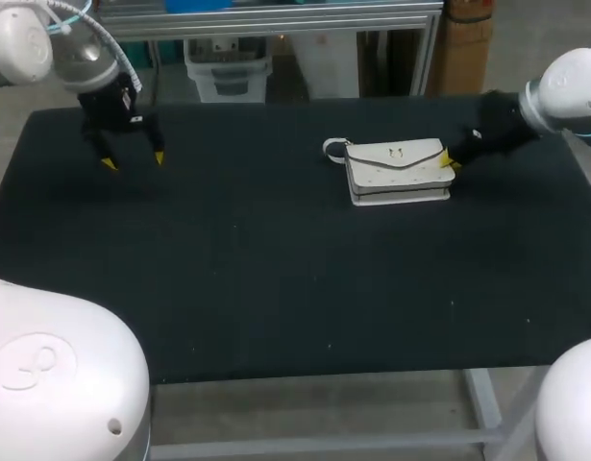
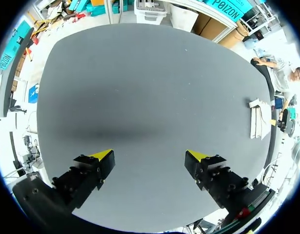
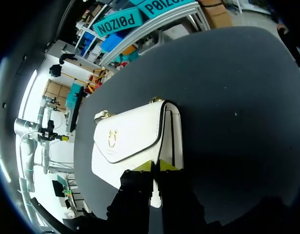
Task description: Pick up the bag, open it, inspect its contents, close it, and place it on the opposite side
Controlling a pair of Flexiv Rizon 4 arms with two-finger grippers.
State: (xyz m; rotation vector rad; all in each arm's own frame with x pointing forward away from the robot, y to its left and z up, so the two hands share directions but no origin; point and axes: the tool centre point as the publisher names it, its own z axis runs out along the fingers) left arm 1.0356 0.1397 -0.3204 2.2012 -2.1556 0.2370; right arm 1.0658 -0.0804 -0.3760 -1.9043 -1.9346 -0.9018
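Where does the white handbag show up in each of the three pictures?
Head view: white bag right of the table's middle, toward the far edge.
Left wrist view: bag far off to the right of the left gripper, at the picture's edge.
Right wrist view: bag at the right gripper's tips.
Shared landmark: the dark table.

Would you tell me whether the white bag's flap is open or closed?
Closed: the bag lies flat with its flap down over the front.
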